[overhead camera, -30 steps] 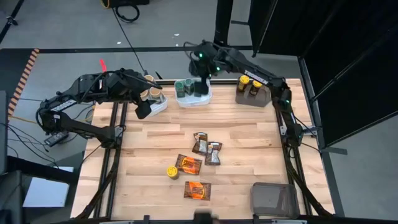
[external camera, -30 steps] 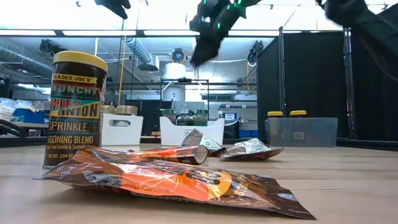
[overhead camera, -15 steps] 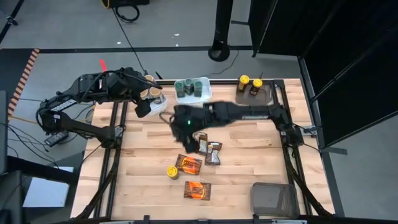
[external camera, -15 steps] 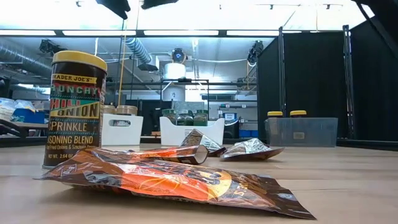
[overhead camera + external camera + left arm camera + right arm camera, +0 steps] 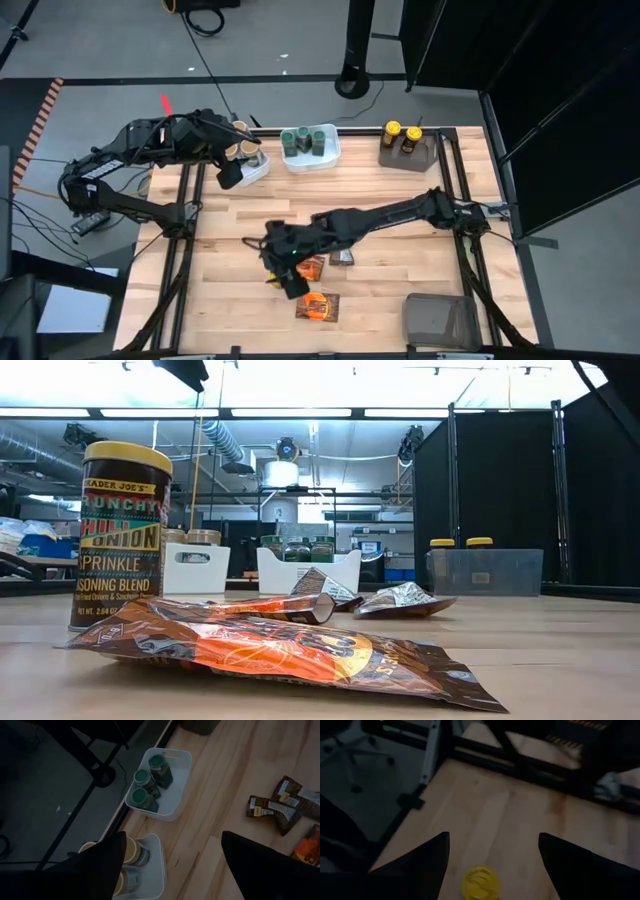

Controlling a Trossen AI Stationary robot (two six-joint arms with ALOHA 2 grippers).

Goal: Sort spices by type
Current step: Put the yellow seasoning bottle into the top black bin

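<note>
A jar with a yellow lid (image 5: 481,882) stands alone on the wooden table (image 5: 400,200), near the front and a little to the left of the middle. The right gripper (image 5: 284,268) hangs right above it with its two dark fingers (image 5: 420,865) spread wide apart, one on each side of the lid. The fingers are not touching the jar, and nothing is held between them. In the low view the same jar (image 5: 121,535) stands upright and tall, with a shiny orange packet (image 5: 290,653) lying flat on the table in front of it. Just beside the gripper lie more orange-and-brown packets (image 5: 318,307), one nearer the front edge and others partly under the arm. Farther back, a white tub (image 5: 311,158) holds jars with green lids (image 5: 143,787). Another white tub (image 5: 150,885) next to it holds jars with tan lids (image 5: 131,851). The left gripper (image 5: 230,176) waits up in the air near that tub, its fingers wide open and empty. At the back right, a grey bin (image 5: 408,155) holds two more yellow-lid jars (image 5: 402,133). Another grey bin (image 5: 438,318) sits at the front right corner of the table.
</note>
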